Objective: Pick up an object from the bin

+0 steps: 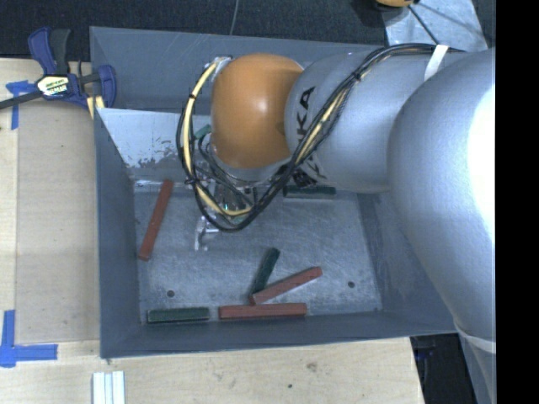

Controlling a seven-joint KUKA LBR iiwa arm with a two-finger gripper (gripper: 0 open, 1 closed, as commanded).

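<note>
Gripper (205, 232) hangs low in the left middle of the bin, tucked under the wrist, and from above it cannot be told whether it is open or closed; nothing shows in its grasp. The silver arm (396, 133) reaches in from the right and covers the bin's right rear quarter. Its orange cover (253, 108) faces up, with cables (192, 141) looped round it.

The grey bin (114, 251) has bare floor below the gripper and out toward the right wall. A red-brown stick (156, 220) lies just to the gripper's left, slanted to the left wall and near it. A second red-brown stick (263, 311) and a dark green block (178, 316) lie against the front wall. A third red-brown stick (288, 284) lies slanted just behind them, touching a short dark green stick (267, 267).
</note>
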